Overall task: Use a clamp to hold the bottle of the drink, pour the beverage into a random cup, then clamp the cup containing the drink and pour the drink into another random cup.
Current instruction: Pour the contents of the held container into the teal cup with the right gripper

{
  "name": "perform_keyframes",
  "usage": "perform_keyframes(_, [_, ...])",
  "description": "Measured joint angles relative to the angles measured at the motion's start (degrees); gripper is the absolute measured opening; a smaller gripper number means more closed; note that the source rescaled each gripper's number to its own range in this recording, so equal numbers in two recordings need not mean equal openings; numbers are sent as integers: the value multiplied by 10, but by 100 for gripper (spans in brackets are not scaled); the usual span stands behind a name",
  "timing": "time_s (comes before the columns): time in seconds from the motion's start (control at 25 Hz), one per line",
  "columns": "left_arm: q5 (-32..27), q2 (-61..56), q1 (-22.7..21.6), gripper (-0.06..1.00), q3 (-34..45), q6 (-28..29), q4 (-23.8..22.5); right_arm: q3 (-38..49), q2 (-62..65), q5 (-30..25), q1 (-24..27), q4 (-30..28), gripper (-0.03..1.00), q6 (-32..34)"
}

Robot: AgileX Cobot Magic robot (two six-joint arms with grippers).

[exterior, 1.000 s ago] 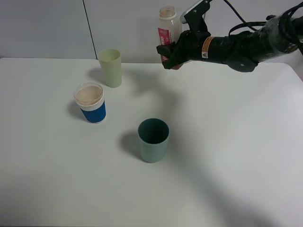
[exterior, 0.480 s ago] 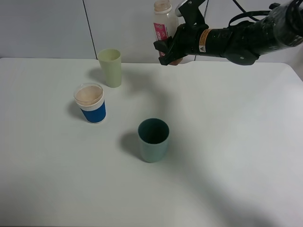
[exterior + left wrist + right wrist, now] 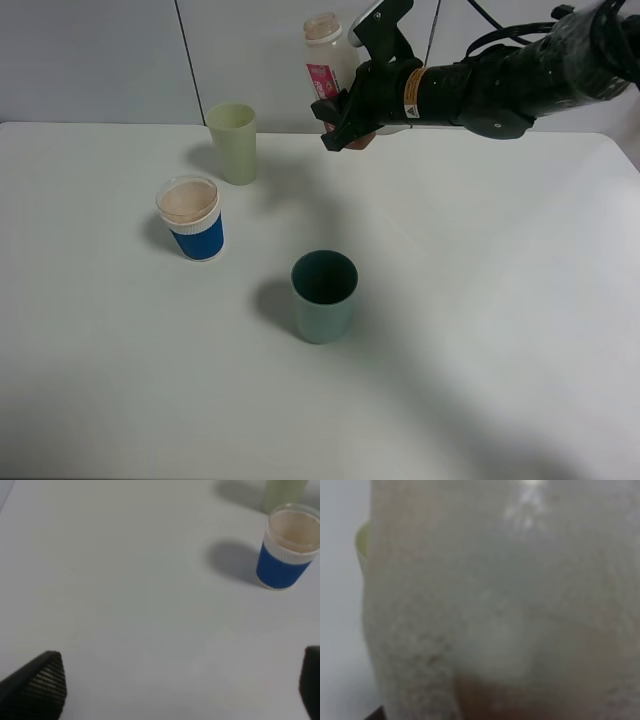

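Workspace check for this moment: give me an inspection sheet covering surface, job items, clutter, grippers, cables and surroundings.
Surface: white table, no spills seen.
Job's things: bottle held aloft, near upright, over the far edge; brownish liquid low inside it; teal cup upright mid-table.
Clutter: yellow-green cup and blue cup with white rim, both upright, apart from each other.
Grippers: right gripper, jaws shut on the bottle; left gripper, jaws open, holding nothing.
Cables: black cables behind the right gripper's wrist, off the table.
Surroundings: pale wall panels behind; nothing else seen.
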State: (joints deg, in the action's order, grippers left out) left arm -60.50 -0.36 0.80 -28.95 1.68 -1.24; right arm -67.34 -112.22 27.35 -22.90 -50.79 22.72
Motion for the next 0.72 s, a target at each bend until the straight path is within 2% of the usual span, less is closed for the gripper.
perform_keyframes(0.28, [0,0,0,78,0,0,0,17,48,-48,-20,0,4,5])
perform_keyframes(0.72, [0,0,0,78,0,0,0,162,165,-88,-23,1,4,-2])
